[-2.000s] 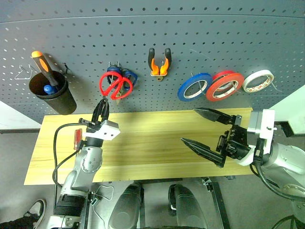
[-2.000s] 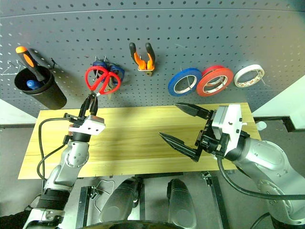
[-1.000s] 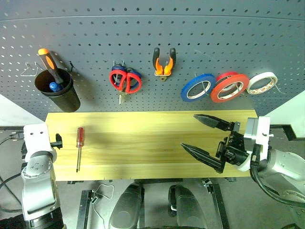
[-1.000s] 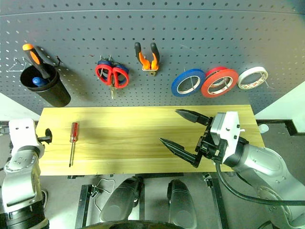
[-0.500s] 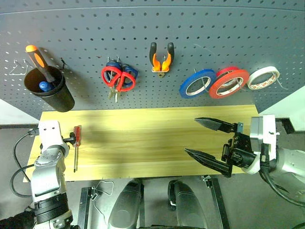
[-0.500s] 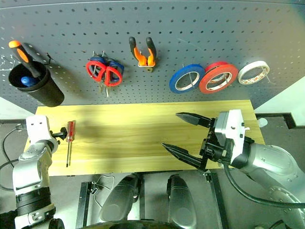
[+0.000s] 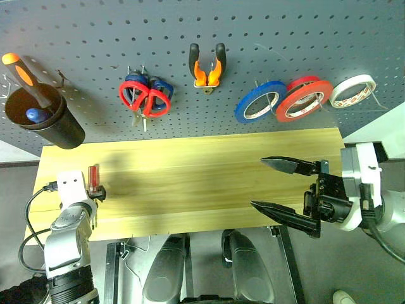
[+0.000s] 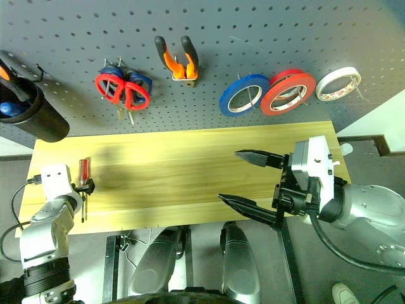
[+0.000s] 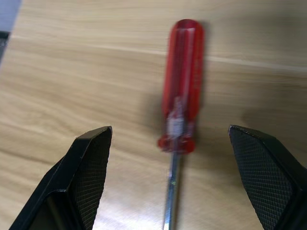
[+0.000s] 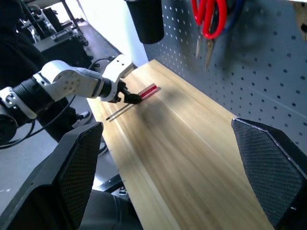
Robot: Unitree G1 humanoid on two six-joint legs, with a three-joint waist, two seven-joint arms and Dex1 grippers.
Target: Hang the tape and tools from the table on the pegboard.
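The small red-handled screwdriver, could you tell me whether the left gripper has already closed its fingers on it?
No, the screwdriver lies flat on the table between the open fingers of the left gripper, untouched.

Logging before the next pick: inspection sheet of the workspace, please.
Surface: table, bare apart from one tool.
Job's things: small red screwdriver lies flat on the table; red scissors, pliers and red tape hang on the pegboard.
Clutter: black cup with orange-handled screwdriver; blue tape; white tape.
Grippers: left gripper open, straddling the screwdriver; right gripper open, empty.
Cables: black cable at left arm.
Surroundings: person in black standing off to the side; a white shoe on the floor at right.
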